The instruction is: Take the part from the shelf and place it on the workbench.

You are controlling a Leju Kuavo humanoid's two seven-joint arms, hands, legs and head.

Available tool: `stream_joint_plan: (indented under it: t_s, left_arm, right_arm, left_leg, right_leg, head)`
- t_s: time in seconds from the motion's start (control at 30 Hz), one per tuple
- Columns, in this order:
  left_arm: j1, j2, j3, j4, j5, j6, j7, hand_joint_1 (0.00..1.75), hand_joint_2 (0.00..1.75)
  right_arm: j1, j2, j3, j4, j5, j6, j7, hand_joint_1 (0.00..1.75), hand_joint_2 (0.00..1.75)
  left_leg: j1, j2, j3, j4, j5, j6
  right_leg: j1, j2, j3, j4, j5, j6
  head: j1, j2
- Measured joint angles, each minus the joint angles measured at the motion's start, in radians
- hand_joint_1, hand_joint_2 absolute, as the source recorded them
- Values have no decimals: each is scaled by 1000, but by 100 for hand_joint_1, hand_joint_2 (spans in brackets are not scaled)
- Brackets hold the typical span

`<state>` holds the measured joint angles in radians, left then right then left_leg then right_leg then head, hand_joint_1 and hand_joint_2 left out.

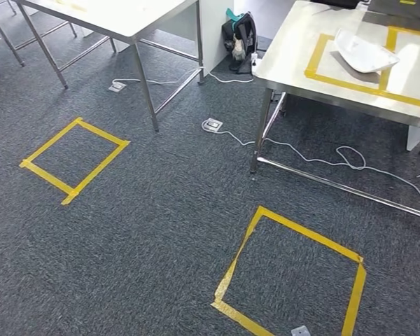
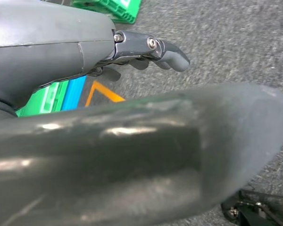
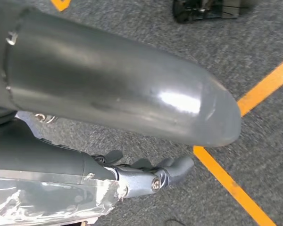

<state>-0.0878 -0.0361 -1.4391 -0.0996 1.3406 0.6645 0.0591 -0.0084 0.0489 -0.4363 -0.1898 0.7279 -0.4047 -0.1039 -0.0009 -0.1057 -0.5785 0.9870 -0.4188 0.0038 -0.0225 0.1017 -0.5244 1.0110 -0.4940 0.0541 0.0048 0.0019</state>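
A white curved part (image 1: pixel 364 52) lies on the steel workbench (image 1: pixel 292 63) at the far right, inside a yellow tape frame. My left hand (image 2: pixel 133 141) hangs over grey carpet, its dark fingers (image 2: pixel 158 49) stretched out with nothing in them. My right hand (image 3: pixel 126 89) also hangs above the carpet near an orange floor line, and its fingers (image 3: pixel 161 174) are extended and hold nothing.
A second steel table (image 1: pixel 118 21) stands at the back left. Two yellow tape squares (image 1: pixel 73 159) (image 1: pixel 292 273) mark the carpet. White cables (image 1: pixel 303 150) trail under the workbench, beside a black bag (image 1: pixel 239 38). Green crates (image 2: pixel 111 7) sit near my left hand.
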Motion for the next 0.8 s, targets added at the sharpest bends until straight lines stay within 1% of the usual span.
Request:
stream_joint_plan:
  t_s: [0.03,0.07,0.1,0.13,0.17,0.2,0.23,0.27,0.3,0.33,0.37,0.4,0.43,0.47,0.5,0.57,0.6,0.63,0.67,0.7,0.73,0.77,0.8]
  left_arm:
    - [1,0,0,0,0,0,0,0,0]
    - [3,1,0,0,0,0,0,0,0]
    - [5,1,-1,0,0,0,0,0,0]
    - [6,1,-1,0,0,0,0,0,0]
    - [5,1,-1,0,0,0,0,0,0]
    - [4,0,-2,0,0,0,0,0,0]
    - [2,0,-2,0,0,0,0,0,0]
    - [2,-1,-2,0,0,-1,0,0,0]
    - [2,-1,-3,0,0,-1,0,0,0]
    - [3,-2,-3,0,-1,-1,0,0,0]
    - [4,-2,-3,0,-1,-2,0,0,0]
    - [4,-2,-4,0,-3,-2,0,0,0]
    - [2,-2,-4,0,-4,-2,0,0,0]
    - [-1,-3,-4,0,-6,-2,0,0,0]
    - [-3,-3,-5,0,-7,-2,0,0,0]
    - [-2,-4,-6,0,-9,-3,0,0,0]
    - [0,-4,-6,0,-10,-2,0,0,0]
    - [2,-4,-8,0,-11,-2,0,0,0]
    - [2,-5,-10,0,-12,-2,0,0,0]
    - [1,-6,-14,0,-13,-1,0,0,0]
    - [-1,-8,-17,0,-15,-1,0,0,0]
    - [-2,-9,-20,0,-16,-1,0,0,0]
    - [-2,-9,-22,0,-17,-1,0,0,0]
  right_arm:
    - [0,0,0,0,-2,4,0,0,0]
    - [0,0,0,0,-4,7,0,0,0]
    - [1,1,0,0,-5,9,-1,0,0]
    - [1,1,0,0,-5,10,-2,0,0]
    - [2,1,0,0,-6,11,-2,0,0]
    - [4,0,0,0,-6,12,-3,0,0]
    - [6,0,0,0,-6,14,-3,0,0]
    - [8,0,0,0,-6,17,-4,0,0]
    - [8,0,0,0,-6,20,-6,0,0]
    - [8,0,0,0,-6,24,-7,0,0]
    - [7,0,0,0,-5,27,-8,0,0]
    - [6,0,0,0,-5,29,-9,0,0]
    - [6,0,0,0,-5,32,-10,0,0]
    - [6,-1,0,0,-5,34,-10,0,0]
    - [6,-2,0,0,-5,36,-11,0,0]
    - [4,-3,0,0,-6,42,-13,0,0]
    - [2,-4,0,0,-7,45,-15,0,0]
    - [1,-5,0,0,-8,47,-18,0,0]
    - [1,-5,0,0,-10,49,-20,0,0]
    - [3,-6,0,0,-11,51,-22,0,0]
    - [5,-6,0,0,-12,51,-23,0,0]
    - [8,-6,0,0,-13,52,-23,0,0]
    - [10,-7,0,0,-14,52,-23,0,0]
  left_leg:
    - [2,-12,-5,-1,5,-7]
    - [4,-16,-9,-1,7,-14]
    - [4,-3,-16,7,2,-20]
    - [3,20,-30,33,-16,-25]
    - [2,49,-52,79,-45,-29]
    - [2,75,-82,144,-81,-33]
    - [3,87,-114,213,-112,-36]
    - [4,91,-136,263,-129,-37]
    - [5,93,-141,282,-128,-38]
    - [6,95,-126,261,-108,-38]
    - [6,102,-94,208,-78,-37]
    - [5,120,-53,138,-49,-34]
    - [2,138,-18,73,-31,-31]
    - [0,153,5,29,-21,-25]
    - [-3,161,14,6,-20,-20]
    - [-5,145,10,0,-20,-6]
    - [-4,136,10,-2,-18,0]
    - [-2,128,10,-4,-16,5]
    - [0,119,9,-6,-13,11]
    - [0,110,8,-6,-12,16]
    - [0,99,6,-6,-11,19]
    - [-1,86,5,-6,-10,21]
    - [-2,73,5,-5,-9,22]
  right_leg:
    - [1,-9,1,-2,2,-4]
    - [2,-22,2,-2,5,-11]
    - [2,-35,3,-4,9,-18]
    - [1,-50,3,-6,12,-25]
    - [2,-66,2,-9,14,-29]
    - [4,-81,2,-9,15,-32]
    - [6,-98,1,-9,15,-33]
    - [7,-115,0,-9,14,-33]
    - [8,-130,-1,-9,14,-34]
    - [8,-143,-1,-9,14,-33]
    - [9,-156,0,-9,13,-33]
    - [9,-166,2,-9,12,-31]
    - [12,-176,3,-7,10,-27]
    - [16,-186,3,-7,8,-23]
    - [19,-196,3,-7,7,-17]
    - [20,-213,5,-9,6,-7]
    - [19,-206,4,-5,0,-2]
    - [17,-188,-4,15,-16,3]
    - [16,-163,-23,56,-42,6]
    - [15,-135,-52,120,-76,8]
    - [14,-118,-86,194,-109,8]
    - [15,-109,-116,257,-131,8]
    - [15,-104,-134,290,-135,8]
  head:
    - [0,0]
    - [0,0]
    - [-3,0]
    - [-6,0]
    - [-9,0]
    - [-13,0]
    - [-14,0]
    - [-14,0]
    - [-14,0]
    - [-14,0]
    - [-14,0]
    - [-14,0]
    - [-15,0]
    - [-14,0]
    - [-14,0]
    - [-13,0]
    - [-13,0]
    - [-11,0]
    - [-9,0]
    - [-7,0]
    - [-5,0]
    - [-5,0]
    - [-4,0]
